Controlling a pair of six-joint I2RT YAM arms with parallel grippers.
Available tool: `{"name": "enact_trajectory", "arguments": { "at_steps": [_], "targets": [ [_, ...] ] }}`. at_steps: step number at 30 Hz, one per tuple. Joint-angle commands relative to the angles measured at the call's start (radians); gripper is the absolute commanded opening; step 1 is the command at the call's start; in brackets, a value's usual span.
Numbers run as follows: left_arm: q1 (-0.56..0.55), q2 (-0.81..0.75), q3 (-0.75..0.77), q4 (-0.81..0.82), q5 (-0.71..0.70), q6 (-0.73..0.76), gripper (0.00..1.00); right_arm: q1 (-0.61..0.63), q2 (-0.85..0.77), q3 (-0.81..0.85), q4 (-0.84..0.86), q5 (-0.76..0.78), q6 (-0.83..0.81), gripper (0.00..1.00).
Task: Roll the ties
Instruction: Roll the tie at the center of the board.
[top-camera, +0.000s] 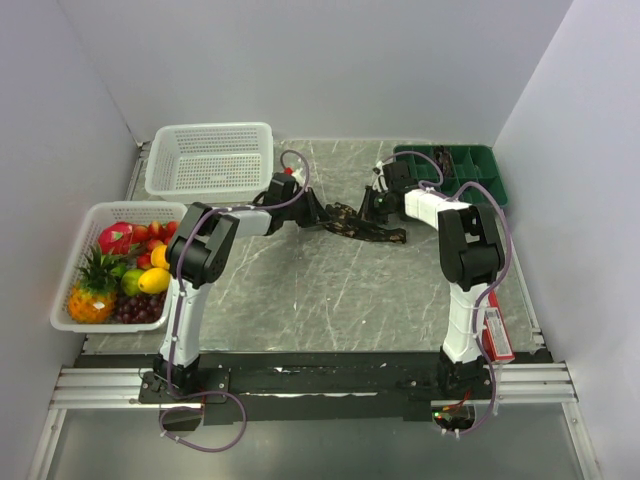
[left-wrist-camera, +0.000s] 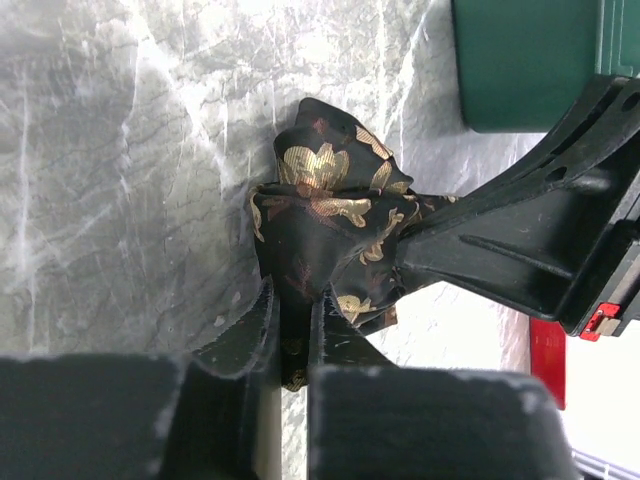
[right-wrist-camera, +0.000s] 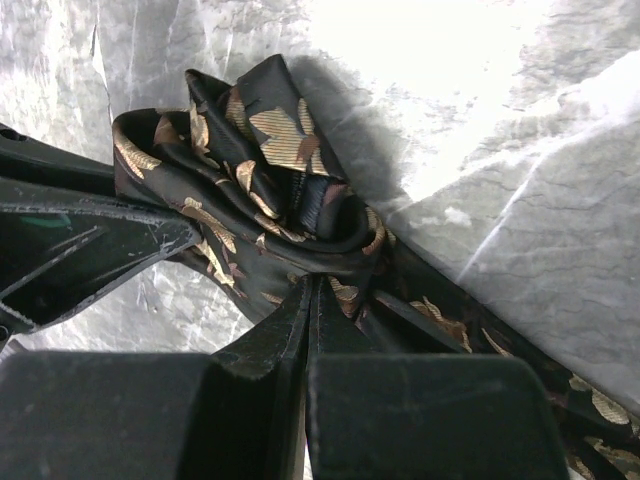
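Tie (top-camera: 362, 225) position: the dark, gold-patterned tie lies on the desk (top-camera: 300, 290) at mid-width, in the far half, directly between the two arms. Its wound part is bunched into a loose coil, and the unwound tail runs from that coil to the right and slightly nearer. The left pincer (left-wrist-camera: 293, 305) meets the coil from the left and is closed on a fold of fabric, which shows between its narrow jaws. The right pincer (right-wrist-camera: 308, 295) meets the coil from the right and far side. Its jaws are fully together, tips buried in the coil's edge, apparently pinching a layer. Both arms touch the tie, so neither is nearer. We judge that the next turn depends on the tail's axis, so winding should proceed toward the right-near end.
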Motion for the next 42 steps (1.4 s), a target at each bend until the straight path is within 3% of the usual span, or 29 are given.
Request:
{"name": "enact_trajectory", "arguments": {
  "at_steps": [1,16,22,35,42],
  "targets": [
    [-0.001,-0.016,0.025,0.009,0.017,0.016,0.01,0.024,-0.034,0.018,-0.026,0.023,-0.016,0.0],
    [0.027,-0.085,0.272,-0.6,-0.224,0.412,0.01,0.035,-0.068,0.044,-0.064,0.07,-0.048,0.0],
    [0.021,-0.072,0.363,-0.703,-0.27,0.454,0.01,0.061,-0.039,0.058,-0.081,0.107,-0.062,0.0],
    [-0.125,0.007,0.59,-0.902,-0.56,0.518,0.01,0.104,0.082,0.128,-0.088,0.156,-0.044,0.0],
    [-0.182,0.077,0.683,-0.987,-0.681,0.544,0.01,0.101,0.071,0.125,-0.075,0.133,-0.031,0.0]
  ]
}}
